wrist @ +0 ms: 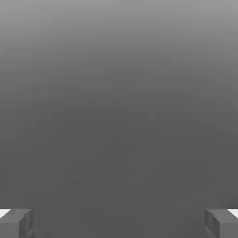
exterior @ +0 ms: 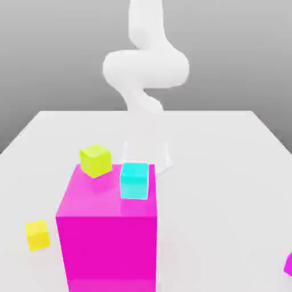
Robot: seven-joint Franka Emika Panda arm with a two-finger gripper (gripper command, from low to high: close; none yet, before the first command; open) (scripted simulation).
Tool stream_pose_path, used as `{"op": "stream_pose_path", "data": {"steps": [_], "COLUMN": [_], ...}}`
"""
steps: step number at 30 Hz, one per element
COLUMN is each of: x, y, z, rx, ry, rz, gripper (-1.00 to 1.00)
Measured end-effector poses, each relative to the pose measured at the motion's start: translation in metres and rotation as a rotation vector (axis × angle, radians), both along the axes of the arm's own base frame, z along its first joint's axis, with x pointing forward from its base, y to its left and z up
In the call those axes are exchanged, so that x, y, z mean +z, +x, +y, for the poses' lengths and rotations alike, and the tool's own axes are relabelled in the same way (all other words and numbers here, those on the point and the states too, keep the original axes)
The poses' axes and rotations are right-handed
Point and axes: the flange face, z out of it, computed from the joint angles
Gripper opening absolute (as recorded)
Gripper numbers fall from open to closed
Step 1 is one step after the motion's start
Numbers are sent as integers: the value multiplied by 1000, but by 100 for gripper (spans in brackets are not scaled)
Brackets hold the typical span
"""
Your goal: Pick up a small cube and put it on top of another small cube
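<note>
Big magenta block (exterior: 108, 228), white table (exterior: 228, 171), grey backdrop

We see a white worktop (exterior: 228, 188) carrying a large magenta block (exterior: 108, 239). Beside it we find a small yellow cube (exterior: 37, 234). A small magenta cube (exterior: 288, 264) sits at the exterior view's right edge.

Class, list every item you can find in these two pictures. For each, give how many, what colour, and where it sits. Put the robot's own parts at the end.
Table: one, white, under everything.
Large block: one, magenta, at the near edge, toward the exterior view's left.
Lime cube: one, yellow-green, small, at the large block's far left corner; whether it rests on top or stands behind cannot be told.
Cyan cube: one, small, at the large block's far right corner; same doubt.
Yellow cube: one, small, on the table left of the large block.
Small magenta cube: one, cut off at the exterior view's right edge.
Arm: one, white, behind the blocks.
Gripper: one, grey fingers wide apart, holding nothing.
</note>
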Motion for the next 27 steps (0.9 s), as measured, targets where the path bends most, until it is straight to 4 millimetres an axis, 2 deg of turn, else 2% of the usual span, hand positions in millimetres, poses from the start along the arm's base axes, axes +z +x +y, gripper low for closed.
{"op": "stream_pose_path", "data": {"steps": [3,7,11,14,16,20,24,27], "x": [-37,-89,-148,-195,-228,-297,-368,-422], "y": [36,75,102,116,121,118,111,96], "z": [28,67,110,144,167,221,255,282], "rx": [57,133,210,269,309,407,473,529], "ry": [-19,-45,-74,-99,-115,-155,-189,-218], "rz": [74,168,260,328,374,463,553,620], "gripper": [0,0,0,0,0,0,0,0]}}
